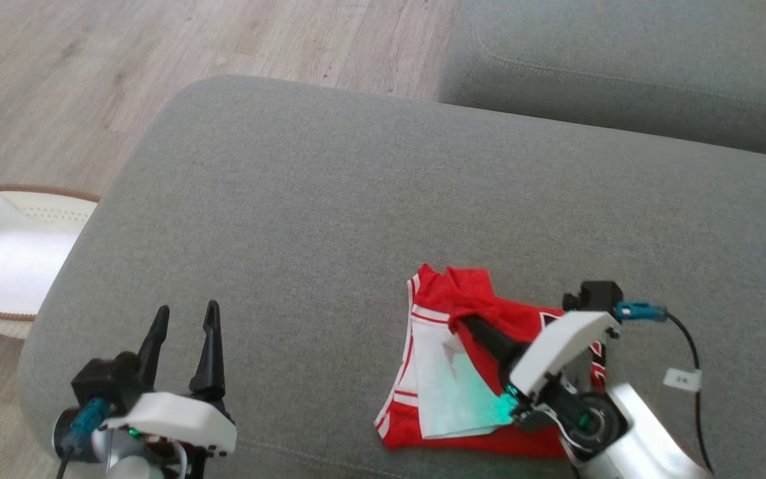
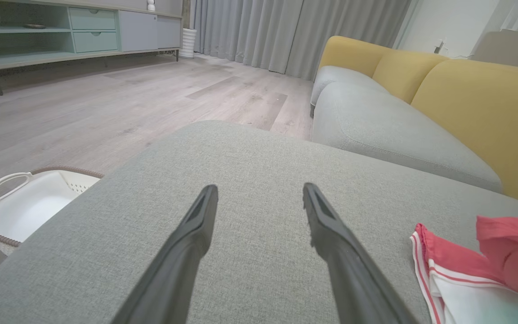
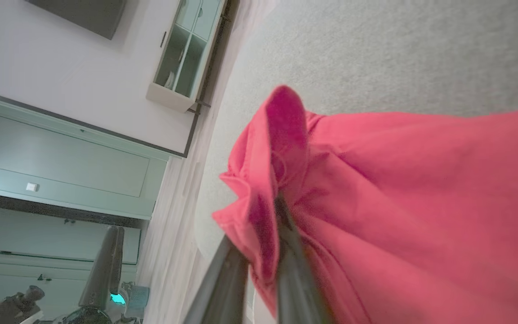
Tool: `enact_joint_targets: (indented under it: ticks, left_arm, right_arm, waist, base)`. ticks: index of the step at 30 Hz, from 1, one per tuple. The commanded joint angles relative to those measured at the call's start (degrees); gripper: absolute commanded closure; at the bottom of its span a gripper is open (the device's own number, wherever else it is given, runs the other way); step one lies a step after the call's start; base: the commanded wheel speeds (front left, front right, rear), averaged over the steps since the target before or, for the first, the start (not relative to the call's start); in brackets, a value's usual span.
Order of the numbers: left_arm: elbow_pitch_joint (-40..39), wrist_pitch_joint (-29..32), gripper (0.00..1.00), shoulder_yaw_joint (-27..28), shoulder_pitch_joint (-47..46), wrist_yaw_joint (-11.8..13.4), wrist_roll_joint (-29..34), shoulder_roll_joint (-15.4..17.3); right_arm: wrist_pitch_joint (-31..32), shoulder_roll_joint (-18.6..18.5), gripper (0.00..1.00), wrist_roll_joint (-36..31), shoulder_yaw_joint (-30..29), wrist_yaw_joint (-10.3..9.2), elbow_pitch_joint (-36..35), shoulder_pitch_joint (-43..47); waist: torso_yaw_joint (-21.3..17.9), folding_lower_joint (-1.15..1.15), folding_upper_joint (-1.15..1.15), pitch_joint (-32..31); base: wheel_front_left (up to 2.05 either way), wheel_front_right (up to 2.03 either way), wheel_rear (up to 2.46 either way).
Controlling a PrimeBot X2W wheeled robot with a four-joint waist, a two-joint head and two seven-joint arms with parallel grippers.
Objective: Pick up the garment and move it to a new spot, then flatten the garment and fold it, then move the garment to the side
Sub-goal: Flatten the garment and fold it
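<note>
The garment (image 1: 463, 372) is red with white panels and striped trim, lying bunched on the grey sofa cushion (image 1: 356, 213) at the lower right. My right gripper (image 1: 464, 324) is shut on a fold of its red fabric, lifting that part; in the right wrist view the red cloth (image 3: 376, 202) is pinched between the two fingers (image 3: 286, 270). My left gripper (image 1: 185, 319) stands open over bare cushion at the lower left, well apart from the garment. In the left wrist view its fingers (image 2: 196, 238) are spread wide, with the garment (image 2: 466, 270) off to the right.
A white laundry basket (image 1: 4, 259) with a brown rim stands on the wooden floor (image 1: 90, 80) left of the cushion. A second grey cushion (image 1: 622, 60) lies at the back right, with yellow backrests (image 2: 479, 103) behind. A cable (image 1: 692, 372) trails from the right wrist.
</note>
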Motion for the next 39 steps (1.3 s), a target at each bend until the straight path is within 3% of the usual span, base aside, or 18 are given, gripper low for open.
enact_joint_targets:
  ticks: [1, 9, 10, 11, 12, 21, 24, 27, 33, 34, 39]
  left_arm:
    - [-1.3, -0.7, 0.0, 2.2, -4.1, -0.1, 0.9, -0.1]
    - [0.2, -0.7, 0.0, 1.6, -5.2, -0.8, 1.1, -0.4]
    - [0.4, -0.7, 0.0, 1.5, -5.4, -0.8, 1.1, -0.4]
    - [0.6, -0.7, 0.0, 1.4, -5.5, -0.9, 1.1, -0.4]
    - [0.8, -0.7, 0.0, 1.4, -5.5, -0.9, 1.1, -0.4]
    - [0.9, -0.7, 0.0, 2.2, -4.9, -0.3, 0.8, 0.1]
    - [0.2, -0.7, 0.0, 2.7, -4.5, -0.1, 0.8, 0.1]
    - [-0.4, -0.7, 0.0, 3.1, -3.9, 0.0, 0.7, 0.0]
    - [-1.1, -0.7, 0.0, 3.4, -3.1, 0.1, 0.9, -0.6]
    - [-1.1, -0.7, 0.0, 3.5, -3.1, 0.0, 1.0, -0.9]
    - [-0.9, -0.7, 0.0, 3.6, -3.4, -0.4, 1.2, -1.2]
  right_arm:
    - [-2.3, 0.4, 1.0, 1.9, 2.7, -0.04, -0.4, -4.8]
    - [-6.3, 0.4, 1.0, 7.4, 9.7, -0.04, 5.5, -9.1]
    - [-6.4, 0.4, 0.8, 8.1, 10.8, -0.04, 6.4, -9.4]
    - [-6.5, 0.4, 0.13, 8.6, 11.9, -0.04, 7.3, -9.8]
    - [-6.9, 0.4, 0.0, 9.1, 12.8, -0.04, 7.8, -10.1]
    - [-12.4, -0.6, 0.0, 10.8, 14.9, -0.04, 2.2, -12.6]
    - [-15.4, -4.3, 0.0, 9.7, 12.4, -0.04, -3.0, -12.8]
    - [-17.6, -10.3, 0.0, 6.1, 9.7, -0.04, -6.1, -12.0]
    - [-19.0, -19.9, 0.0, -5.4, 5.3, -0.04, -5.8, -8.3]
    - [-18.5, -20.5, 0.0, -8.7, 4.6, -0.04, -5.5, -7.1]
    - [-16.0, -17.6, 0.0, -12.9, 3.4, -0.04, -6.2, -5.4]
  waist:
    - [-0.4, 0.0, 0.0, 0.3]
    - [-1.4, 0.0, 0.0, 0.9]
    - [-1.6, 0.0, 0.0, 0.9]
    - [-1.7, 0.0, 0.0, 0.9]
    - [-1.9, 0.0, 0.0, 0.9]
    - [-5.0, 0.0, 0.0, -0.6]
    - [-6.4, 0.0, 0.0, -1.0]
    - [-7.7, 0.0, 0.0, -1.2]
    - [-9.2, 0.0, 0.0, -1.2]
    - [-9.4, 0.0, 0.0, -1.0]
    - [-9.6, 0.0, 0.0, -0.7]
  base:
    - [0.0, 0.0, 0.0]
    - [0.0, 0.0, 0.0]
    - [0.0, 0.0, 0.0]
    - [0.0, 0.0, 0.0]
    - [0.0, 0.0, 0.0]
    - [0.0, 0.0, 0.0]
    - [0.0, 0.0, 0.0]
    - [0.0, 0.0, 0.0]
    - [0.0, 0.0, 0.0]
    - [0.0, 0.0, 0.0]
    - [0.0, 0.0, 0.0]
